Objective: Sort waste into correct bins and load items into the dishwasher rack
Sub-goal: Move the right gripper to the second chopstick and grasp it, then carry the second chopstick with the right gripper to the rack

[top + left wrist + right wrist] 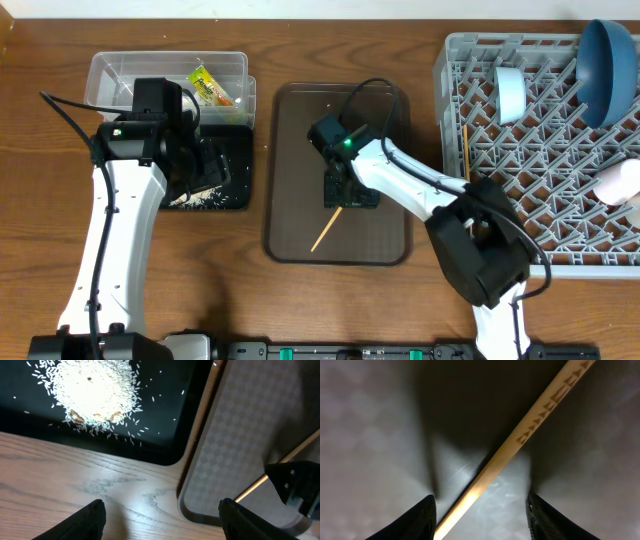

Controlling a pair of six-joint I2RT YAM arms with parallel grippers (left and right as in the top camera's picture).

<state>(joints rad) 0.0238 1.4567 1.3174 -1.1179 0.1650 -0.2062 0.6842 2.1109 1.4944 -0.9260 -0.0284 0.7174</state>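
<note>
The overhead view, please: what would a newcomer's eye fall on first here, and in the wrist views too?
First comes the big grey rack at the right, with a dark-blue bowl propped in its far corner. Next is the right gripper, open astride a wooden chopstick on the brown tray. At the left, a bright heap of rice lies in the black tray.
</note>
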